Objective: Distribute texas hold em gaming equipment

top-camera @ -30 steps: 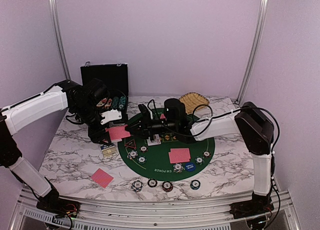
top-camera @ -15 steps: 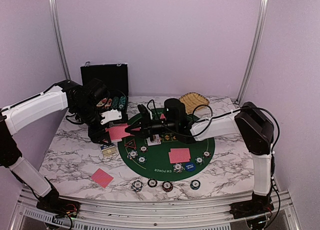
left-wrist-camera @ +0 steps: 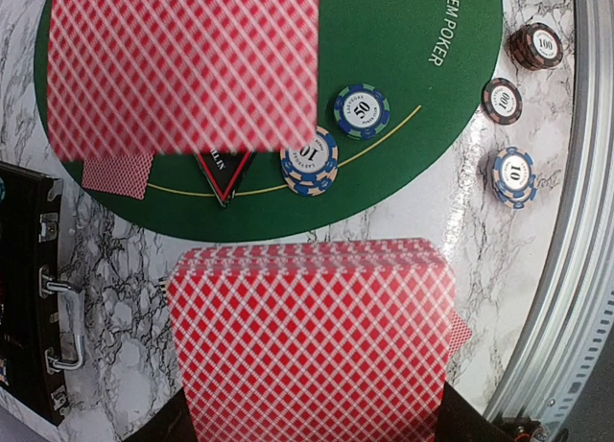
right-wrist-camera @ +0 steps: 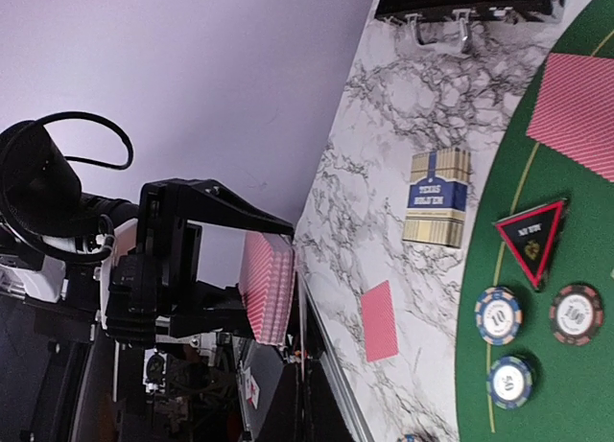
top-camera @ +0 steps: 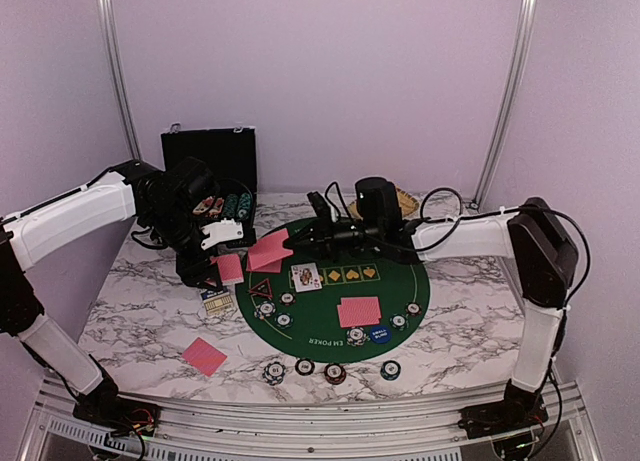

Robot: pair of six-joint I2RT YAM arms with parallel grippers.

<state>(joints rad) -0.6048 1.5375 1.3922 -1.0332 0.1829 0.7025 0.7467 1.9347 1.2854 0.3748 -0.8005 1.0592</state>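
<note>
A robotics lab test cell: plain lilac wall panels (top-camera: pixel 320 81), silver aluminium frame posts (top-camera: pixel 117 71), and a white marble-patterned tabletop (top-camera: pixel 140 311) carrying two bolted-down robot arms.

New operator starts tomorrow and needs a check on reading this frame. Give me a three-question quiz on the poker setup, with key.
1. True or false: the left pincer is clamped on a deck of cards.
2. The striped chip closest to the triangular marker reads: A) 10 B) 50 C) 100
3. What does the right pincer hold over the left edge of the green mat?
Key: 1 true. 2 A. 3 a single red-backed card, back up.
</note>
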